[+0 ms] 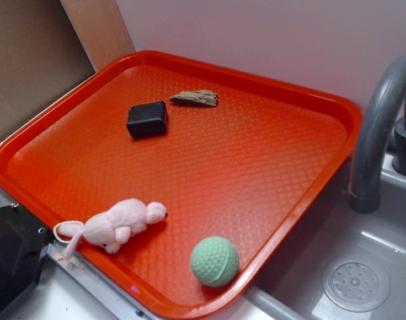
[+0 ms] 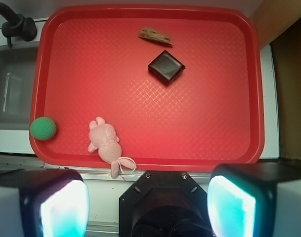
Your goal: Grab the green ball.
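**Green ball at the tray's edge, gripper apart and empty**

A red tray [image 1: 69,127] with a textured floor and a raised rim served as the landmark for everything else. The green ball [image 1: 215,261] sat inside the tray, close against the rim at the corner nearest the sink [image 1: 363,267]; its dimpled surface and a seam groove showed plainly in the exterior view. In the wrist view the same green ball [image 2: 43,128] lay at the tray's left edge, touching or nearly touching the rim.

A pink plush mouse [image 1: 116,225] lay on its side on the tray floor, near the ball but apart from it, along the same long edge. Its ears lay over the rim and hung outside the tray. A black block [image 1: 147,119] rested well away from the ball, toward the far side of the tray, and a small brown piece of wood [image 1: 196,99] lay just beside the block, closer still to the far rim and not touching it.

A grey faucet [image 1: 379,127] rose beside the tray over the sink, and a round drain cover [image 1: 355,285] was set in the basin floor.

The gripper [image 2: 148,200] appeared only in the wrist view, outside the tray's near edge, with its two pale fingers [image 2: 64,210] spread wide to either side of the frame. The jaws stood released, with nothing between them, and were well apart from the ball.
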Controlling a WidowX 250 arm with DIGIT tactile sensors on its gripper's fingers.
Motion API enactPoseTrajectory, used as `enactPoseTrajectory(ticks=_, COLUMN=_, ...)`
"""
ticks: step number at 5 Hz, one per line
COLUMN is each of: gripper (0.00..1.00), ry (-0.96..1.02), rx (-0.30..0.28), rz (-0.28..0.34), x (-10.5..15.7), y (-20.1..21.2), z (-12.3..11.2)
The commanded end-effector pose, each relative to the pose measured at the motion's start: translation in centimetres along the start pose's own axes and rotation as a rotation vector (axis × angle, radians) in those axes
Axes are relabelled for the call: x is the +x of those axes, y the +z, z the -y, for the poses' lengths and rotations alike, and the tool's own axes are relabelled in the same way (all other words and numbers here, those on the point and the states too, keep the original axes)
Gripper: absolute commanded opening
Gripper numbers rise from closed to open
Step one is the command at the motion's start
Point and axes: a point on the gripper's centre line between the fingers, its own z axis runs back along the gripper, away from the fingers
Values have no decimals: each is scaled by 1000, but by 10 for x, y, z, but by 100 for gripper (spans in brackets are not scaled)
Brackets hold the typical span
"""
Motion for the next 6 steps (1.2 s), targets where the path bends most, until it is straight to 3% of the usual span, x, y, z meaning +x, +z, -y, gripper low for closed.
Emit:
enactPoseTrajectory(ticks=1, gripper=100, ry=0, rx=0, rz=0, x=0, y=0, z=0)
enactPoseTrajectory(ticks=2, gripper=100, ry=-244, rx=-28, rz=-99, x=21, y=-50, z=49)
enactPoseTrajectory(ticks=3, gripper=100, ry=-489, rx=-136, rz=-78, x=37, y=-82, z=108)
enactPoseTrajectory(ticks=4, gripper=100, ry=-741, rx=-167, rz=-49, x=27, y=-123, z=160)
enactPoseTrajectory(ticks=5, gripper=100, ry=-989, rx=-222, rz=-24, x=11, y=-149, z=187)
enactPoseTrajectory(ticks=6, gripper=100, ry=-1229, rx=-287, rz=-74, x=-5, y=-162, z=196)
